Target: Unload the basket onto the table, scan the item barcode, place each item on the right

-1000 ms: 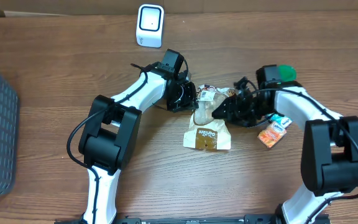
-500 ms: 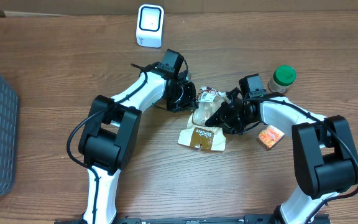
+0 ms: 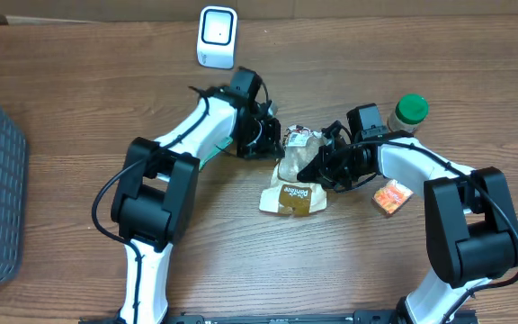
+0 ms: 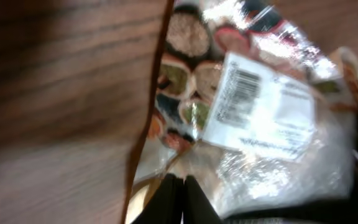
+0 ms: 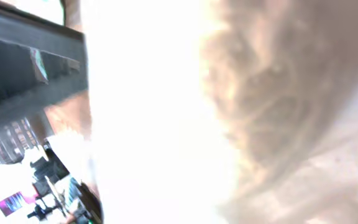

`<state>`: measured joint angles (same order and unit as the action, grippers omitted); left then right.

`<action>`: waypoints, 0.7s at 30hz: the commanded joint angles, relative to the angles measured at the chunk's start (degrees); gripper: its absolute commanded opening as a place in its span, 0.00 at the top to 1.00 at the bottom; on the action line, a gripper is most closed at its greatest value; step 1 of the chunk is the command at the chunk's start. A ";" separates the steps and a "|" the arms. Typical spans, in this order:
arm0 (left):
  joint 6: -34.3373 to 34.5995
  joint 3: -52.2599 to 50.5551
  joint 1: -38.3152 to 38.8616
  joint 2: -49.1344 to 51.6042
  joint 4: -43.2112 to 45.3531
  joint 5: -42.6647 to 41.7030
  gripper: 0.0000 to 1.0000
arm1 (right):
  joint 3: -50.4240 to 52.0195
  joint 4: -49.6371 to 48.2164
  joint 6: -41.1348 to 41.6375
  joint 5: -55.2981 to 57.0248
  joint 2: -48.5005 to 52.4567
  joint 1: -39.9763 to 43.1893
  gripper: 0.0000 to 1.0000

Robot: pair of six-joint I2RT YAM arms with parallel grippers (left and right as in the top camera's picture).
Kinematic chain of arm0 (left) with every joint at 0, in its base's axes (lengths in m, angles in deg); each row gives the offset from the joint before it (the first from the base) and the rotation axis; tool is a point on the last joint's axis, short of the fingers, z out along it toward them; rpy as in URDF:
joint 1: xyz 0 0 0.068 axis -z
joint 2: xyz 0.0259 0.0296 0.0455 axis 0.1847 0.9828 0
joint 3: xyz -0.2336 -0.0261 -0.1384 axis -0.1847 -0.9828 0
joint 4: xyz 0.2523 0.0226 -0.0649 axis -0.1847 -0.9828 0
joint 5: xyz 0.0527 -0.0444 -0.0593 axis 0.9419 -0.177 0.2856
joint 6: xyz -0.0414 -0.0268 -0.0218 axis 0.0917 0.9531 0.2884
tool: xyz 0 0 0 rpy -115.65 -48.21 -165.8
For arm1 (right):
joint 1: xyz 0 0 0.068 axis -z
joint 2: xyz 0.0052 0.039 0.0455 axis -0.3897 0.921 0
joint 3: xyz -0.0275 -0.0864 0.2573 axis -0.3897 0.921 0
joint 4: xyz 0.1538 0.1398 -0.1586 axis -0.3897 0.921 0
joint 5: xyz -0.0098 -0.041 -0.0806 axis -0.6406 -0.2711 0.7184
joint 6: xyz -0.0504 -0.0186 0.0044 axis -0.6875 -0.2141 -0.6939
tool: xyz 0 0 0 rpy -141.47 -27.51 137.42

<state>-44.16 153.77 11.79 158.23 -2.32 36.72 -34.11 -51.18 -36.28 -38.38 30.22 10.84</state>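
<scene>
Jaws of my left gripper point(image 3: 277, 144) are shut but empty by the snack bag point(image 3: 297, 151), barcode label point(image 4: 253, 106) just ahead of them. Right gripper point(image 3: 320, 166) is closed at the bag's far edge, hold unclear. Scanner point(image 3: 217, 37) lies behind the left jaws, nearer that arm.

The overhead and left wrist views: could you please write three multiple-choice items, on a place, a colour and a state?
1. Where in the overhead view is the white scanner?
A. near the top edge
B. near the bottom edge
C. at the right edge
2. What colour is the jar's lid?
A. red
B. green
C. blue
3. In the left wrist view, the barcode label on the snack bag is:
A. in plain sight
B. torn off
C. folded out of sight
Answers: A, it sits high in the frame; B, the cap is plainly green; A, the black bars show on the white sticker.
</scene>
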 commanded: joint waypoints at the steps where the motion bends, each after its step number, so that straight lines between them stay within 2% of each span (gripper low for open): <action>1: -7.89 8.20 -3.50 -5.44 -6.19 1.90 0.96 | -3.13 2.12 -7.32 -1.22 -2.62 -0.11 0.96; 7: -14.78 17.49 -10.19 -11.58 -18.58 6.01 0.96 | -6.01 8.79 -13.03 -1.46 -5.66 -0.11 0.96; 11: -19.06 21.64 -18.34 -16.17 -25.11 6.19 0.96 | -6.54 9.70 -15.50 -4.79 -9.27 -0.11 0.96; 15: -20.76 22.32 -26.05 -18.53 -27.58 6.19 0.95 | -6.54 9.66 -17.73 -8.59 -12.00 -0.50 0.96; 21: -25.64 22.29 -35.50 -18.62 -30.77 6.40 0.91 | -6.54 9.70 -17.97 -8.68 -13.90 -2.89 0.96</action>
<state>-64.20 175.47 -20.19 139.96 -32.06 42.53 -39.16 -41.21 -52.54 -44.94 18.51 9.55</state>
